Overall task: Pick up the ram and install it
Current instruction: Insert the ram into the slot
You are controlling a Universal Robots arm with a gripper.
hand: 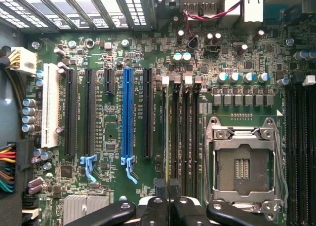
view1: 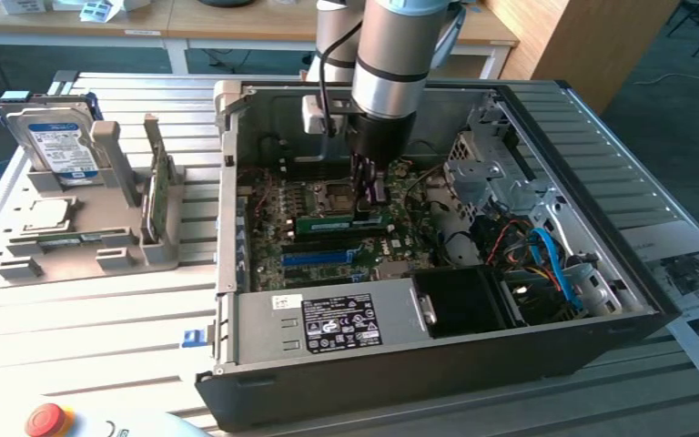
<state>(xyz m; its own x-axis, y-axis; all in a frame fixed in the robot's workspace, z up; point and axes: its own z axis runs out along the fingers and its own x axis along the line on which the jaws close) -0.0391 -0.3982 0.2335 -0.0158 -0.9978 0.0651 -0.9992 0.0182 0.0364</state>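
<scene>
The ram (view1: 325, 221), a narrow green stick (dark chips along its face), stands on its long edge on the motherboard (view1: 267, 238), at six o'clock of the processor socket (view1: 332, 193). The tool (view1: 370, 202) pinches its three-o'clock end.

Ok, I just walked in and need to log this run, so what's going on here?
A Universal Robots arm reaches down into the open computer case. Its gripper is shut on the ram, a green stick held on edge at the motherboard's memory slots, beside the CPU socket. Whether it is fully seated cannot be told.
</scene>
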